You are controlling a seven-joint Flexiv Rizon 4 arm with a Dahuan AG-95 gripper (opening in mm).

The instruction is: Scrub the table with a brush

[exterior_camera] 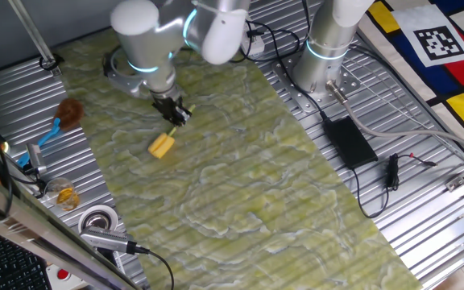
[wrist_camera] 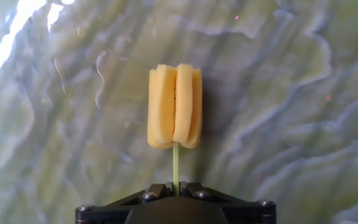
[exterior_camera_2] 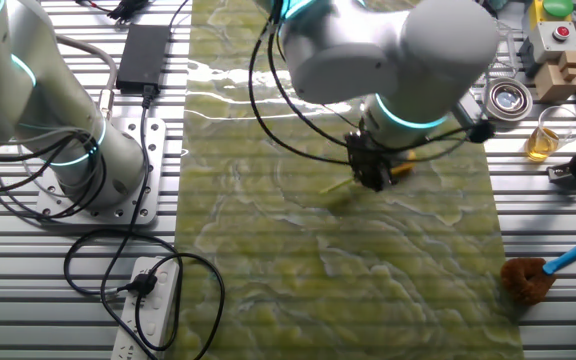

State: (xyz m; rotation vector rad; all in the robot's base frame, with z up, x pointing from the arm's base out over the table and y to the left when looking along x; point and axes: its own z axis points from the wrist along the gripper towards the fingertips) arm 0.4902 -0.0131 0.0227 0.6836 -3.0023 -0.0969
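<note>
**Brush held by its stem over the table**

We see the gripper point(exterior_camera: 176, 113) pinching the thin pale stem of the brush point(exterior_camera: 161, 146), its fingers pressed together on it. In the hand view the stem rises straight out from between the closed jaws of the gripper point(wrist_camera: 174, 188), and the yellow head of the brush point(wrist_camera: 174, 106) stands beyond them, a blocky pad with grooves down its face. Behind it lies the marbled yellow-green table point(wrist_camera: 303, 93).

In one fixed view the brush slants down and away from the gripper, its head low over the table point(exterior_camera: 280, 185) toward the side away from the arm's base. We cannot tell whether the head touches the surface.

In the other fixed view the gripper point(exterior_camera_2: 370, 172) hangs over the middle of the table point(exterior_camera_2: 268, 270), and the arm hides most of the brush.

Off on the ribbed metal panel point(exterior_camera: 79, 161) beside the table we see a brown fluffy brush point(exterior_camera: 69, 112) with a blue handle, well apart from the gripper.
</note>
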